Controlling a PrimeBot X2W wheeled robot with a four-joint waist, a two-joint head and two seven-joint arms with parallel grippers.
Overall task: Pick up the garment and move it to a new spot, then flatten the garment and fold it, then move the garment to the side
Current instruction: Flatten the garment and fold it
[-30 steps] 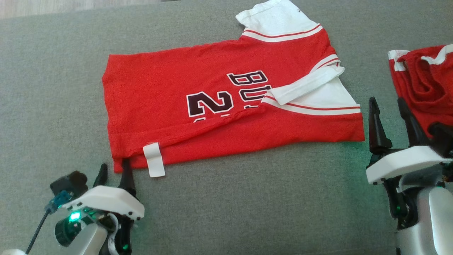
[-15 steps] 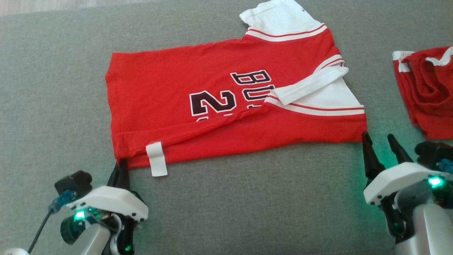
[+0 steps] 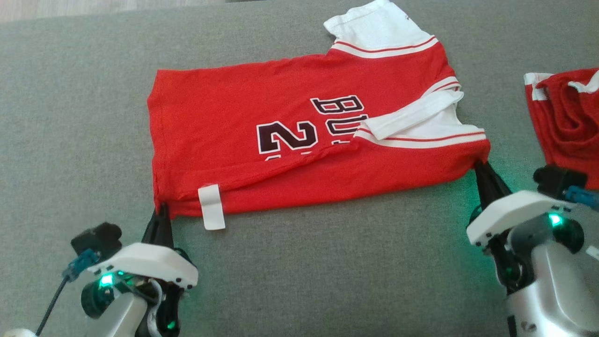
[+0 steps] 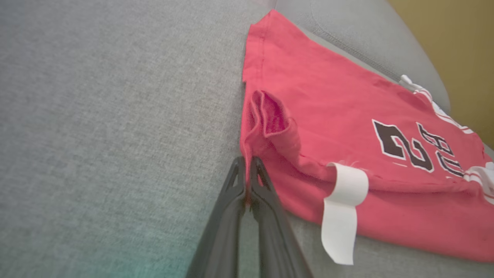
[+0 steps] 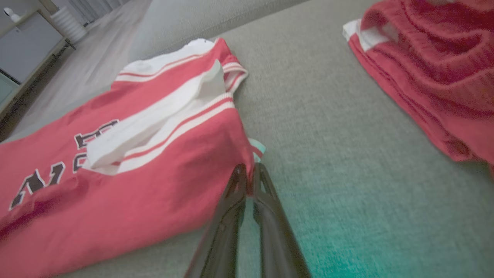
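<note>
The red jersey (image 3: 299, 140) lies spread on the grey cushion (image 3: 327, 262); the left gripper (image 3: 160, 211) is clamped on its near-left corner, the right gripper (image 3: 480, 167) on its near-right corner

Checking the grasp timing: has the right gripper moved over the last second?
Yes. The right gripper has come leftward, away from the second red garment, to the near right corner of the red jersey, and is now shut on it.
</note>
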